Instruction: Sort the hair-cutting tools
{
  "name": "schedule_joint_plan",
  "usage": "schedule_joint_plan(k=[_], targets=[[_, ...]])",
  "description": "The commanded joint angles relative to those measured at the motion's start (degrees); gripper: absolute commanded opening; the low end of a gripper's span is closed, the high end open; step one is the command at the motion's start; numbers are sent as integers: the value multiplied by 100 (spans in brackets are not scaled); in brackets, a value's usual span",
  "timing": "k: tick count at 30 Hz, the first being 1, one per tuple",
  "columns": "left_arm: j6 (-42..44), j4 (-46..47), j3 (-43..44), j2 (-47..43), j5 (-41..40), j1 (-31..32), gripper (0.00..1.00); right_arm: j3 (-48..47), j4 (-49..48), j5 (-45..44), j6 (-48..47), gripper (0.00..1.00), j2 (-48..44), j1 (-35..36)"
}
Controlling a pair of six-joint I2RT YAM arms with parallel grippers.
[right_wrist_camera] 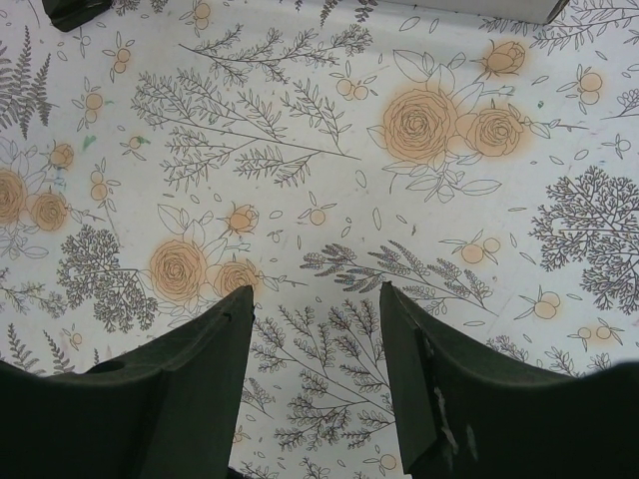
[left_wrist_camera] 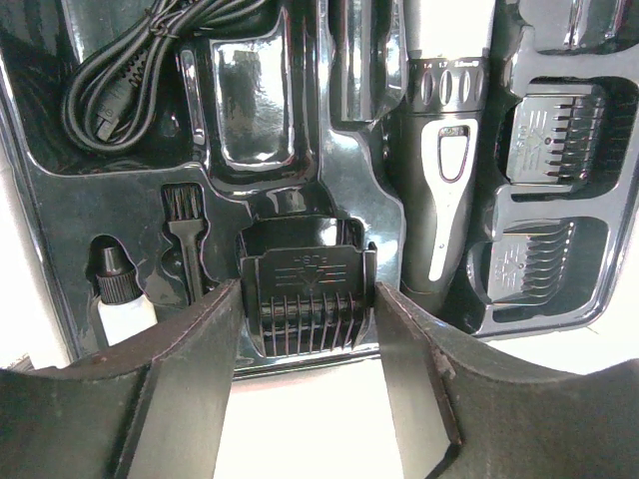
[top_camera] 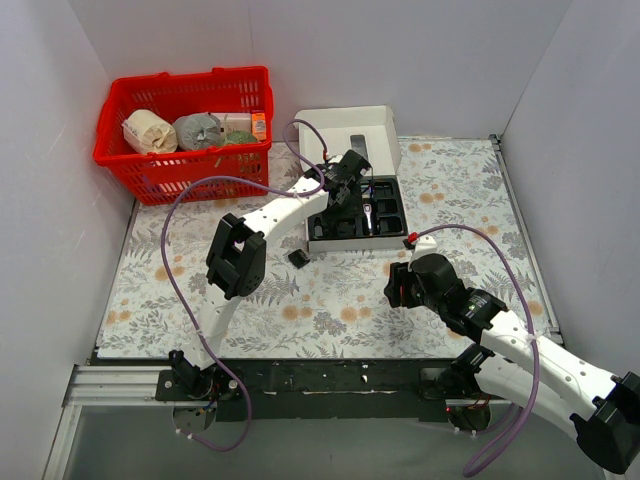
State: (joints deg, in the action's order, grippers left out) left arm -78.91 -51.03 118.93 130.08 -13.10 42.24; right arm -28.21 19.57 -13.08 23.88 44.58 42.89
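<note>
Black comb attachment (left_wrist_camera: 308, 291) sits between the spread fingers of the left gripper (left_wrist_camera: 310, 329), over its tray slot beside the hair clipper (left_wrist_camera: 446, 150); seating step, release looks due. Spare attachment (top_camera: 298, 258) lies on the desk (top_camera: 160, 300). Right gripper (right_wrist_camera: 315, 329) hangs released, empty.

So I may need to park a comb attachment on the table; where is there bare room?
Bare cloth lies ahead of the right gripper and along the right of the kit box. It is crowded left of the box, around the left arm, loose attachment and red basket.

Glossy black plastic tray (left_wrist_camera: 255, 120), ribbed comb attachment (left_wrist_camera: 305, 299), seemingly matt
</note>
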Motion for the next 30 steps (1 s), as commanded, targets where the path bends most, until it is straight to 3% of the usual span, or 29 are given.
schedule_joint_plan(k=[1, 19, 26, 29, 30], targets=[[-54, -57, 148, -9, -96, 21, 55, 78, -173, 42, 47, 62, -107, 35], [-45, -136, 192, -79, -122, 30, 67, 114, -296, 43, 12, 62, -11, 35], [104, 48, -45, -510, -149, 21, 78, -27, -428, 183, -24, 62, 271, 35], [166, 312, -335, -817, -70, 30, 88, -176, -463, 157, -138, 62, 367, 35], [183, 434, -405, -983, -70, 21, 98, -333, -454, 105, -173, 62, 420, 35]])
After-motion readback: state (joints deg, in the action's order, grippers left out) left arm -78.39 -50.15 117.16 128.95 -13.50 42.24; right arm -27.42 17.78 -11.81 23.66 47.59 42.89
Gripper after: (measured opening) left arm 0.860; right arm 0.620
